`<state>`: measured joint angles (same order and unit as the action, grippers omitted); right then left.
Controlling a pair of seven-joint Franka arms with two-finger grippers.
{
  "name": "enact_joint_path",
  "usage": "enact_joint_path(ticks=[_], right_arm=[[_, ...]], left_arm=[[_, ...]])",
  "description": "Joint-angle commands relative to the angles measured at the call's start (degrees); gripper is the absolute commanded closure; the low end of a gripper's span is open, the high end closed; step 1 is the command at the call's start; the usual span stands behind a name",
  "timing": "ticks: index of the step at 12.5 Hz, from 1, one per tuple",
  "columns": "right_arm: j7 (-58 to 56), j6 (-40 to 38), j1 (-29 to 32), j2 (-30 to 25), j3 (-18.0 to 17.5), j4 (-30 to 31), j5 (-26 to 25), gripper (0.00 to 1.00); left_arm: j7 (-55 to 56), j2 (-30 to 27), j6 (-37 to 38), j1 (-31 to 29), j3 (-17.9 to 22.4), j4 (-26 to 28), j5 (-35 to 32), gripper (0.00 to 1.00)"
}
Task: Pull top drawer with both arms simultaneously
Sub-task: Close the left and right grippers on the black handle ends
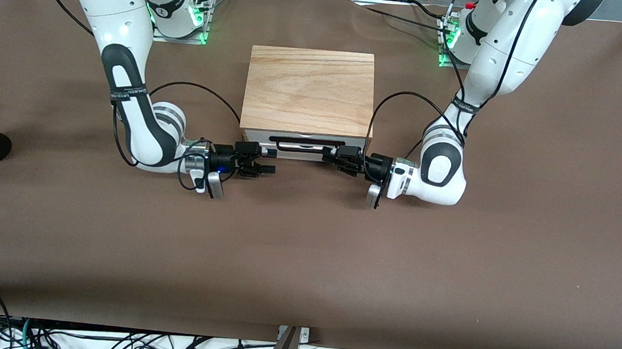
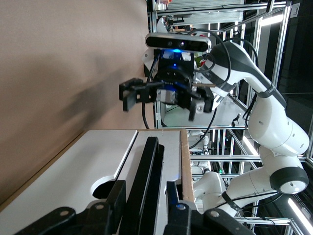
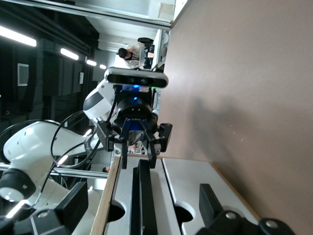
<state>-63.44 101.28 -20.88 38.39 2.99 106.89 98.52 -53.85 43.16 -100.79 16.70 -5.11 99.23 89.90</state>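
Both grippers flank the drawer's (image 1: pixel 307 141) handle (image 1: pixel 308 141) in front view: right gripper (image 1: pixel 268 161) open, empty, at one end; left gripper (image 1: pixel 327 155) at the other. Drawer looks shut, facing the camera, handle running arm to arm.

Left wrist view: fingers (image 2: pixel 116 198) straddle the handle, seemingly unclamped.

Right wrist view: fingers (image 3: pixel 209 198) spread wide beside it, ready for an even pull.

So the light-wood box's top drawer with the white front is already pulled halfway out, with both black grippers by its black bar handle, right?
Not quite: the top drawer is shut, its white front flush under the box's wooden top, as the front view shows. The left gripper and right gripper are indeed at the black bar handle.
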Motion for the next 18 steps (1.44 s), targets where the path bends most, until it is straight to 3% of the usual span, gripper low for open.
enact_joint_path(ticks=[1,4,6,7,9,12,15,18], right_arm=[[-2.57,-3.97,-0.30,-0.59,0.17,3.22,2.03,0.00],[-3.79,-6.18,-0.30,-0.68,0.17,4.64,2.38,0.03],[-4.15,-6.36,-0.30,-0.68,0.17,4.90,2.38,0.13],[-4.15,-6.36,-0.30,-0.59,0.17,4.90,2.47,0.28],[-4.15,-6.36,-0.13,-0.51,0.17,4.90,2.47,0.61],[-4.06,-6.36,0.31,-0.51,0.17,4.90,2.38,0.90],[-4.06,-6.36,0.49,-0.24,0.17,4.90,2.47,0.98],[-4.06,-6.36,0.84,-0.15,0.26,4.55,2.47,0.98]], left_arm=[[-1.52,-0.19,0.94,0.18,-0.07,1.05,1.95,0.61],[-1.61,-0.01,0.94,0.35,-0.51,1.75,1.95,0.61],[-1.61,-0.01,0.94,0.27,-0.52,1.67,1.95,0.80],[-1.70,-0.01,0.94,0.27,-0.52,1.67,1.86,0.99],[-1.52,-0.01,0.94,0.27,-0.52,1.58,1.86,1.00],[-1.52,-0.01,0.94,0.27,-0.52,1.58,1.86,1.00],[-1.26,-0.10,0.94,0.27,-0.52,1.58,1.86,1.00],[-0.82,-0.10,0.94,0.27,-0.52,1.49,1.86,1.00]])
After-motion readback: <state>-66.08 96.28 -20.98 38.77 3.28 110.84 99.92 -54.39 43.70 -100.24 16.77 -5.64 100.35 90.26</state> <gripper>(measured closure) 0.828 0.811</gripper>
